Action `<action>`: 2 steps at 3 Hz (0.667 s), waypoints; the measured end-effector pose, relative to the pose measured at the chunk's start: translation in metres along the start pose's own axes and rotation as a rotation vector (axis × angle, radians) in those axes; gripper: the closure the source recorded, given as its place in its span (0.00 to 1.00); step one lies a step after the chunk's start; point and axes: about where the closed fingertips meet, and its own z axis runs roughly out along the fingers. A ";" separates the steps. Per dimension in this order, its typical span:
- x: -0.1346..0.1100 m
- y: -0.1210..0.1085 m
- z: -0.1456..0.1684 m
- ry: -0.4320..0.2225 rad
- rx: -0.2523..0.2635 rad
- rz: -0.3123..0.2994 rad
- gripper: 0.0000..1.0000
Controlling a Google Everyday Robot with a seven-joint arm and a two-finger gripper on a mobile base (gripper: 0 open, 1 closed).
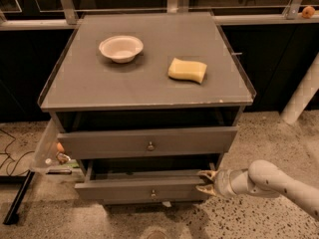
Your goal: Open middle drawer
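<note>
Middle drawer part open, inside grey | end effector at R edge

My tool sits at the right end of the middle drawer front, and my arm behind it runs off the right edge. Most of that drawer's inside is lost in shadow under the upper drawer. The bits in the clear side bin are too small to name, and so is the orange thing top right.
</note>
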 end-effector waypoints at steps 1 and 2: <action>0.003 0.016 -0.006 0.001 -0.019 0.006 1.00; 0.002 0.015 -0.008 0.001 -0.019 0.006 1.00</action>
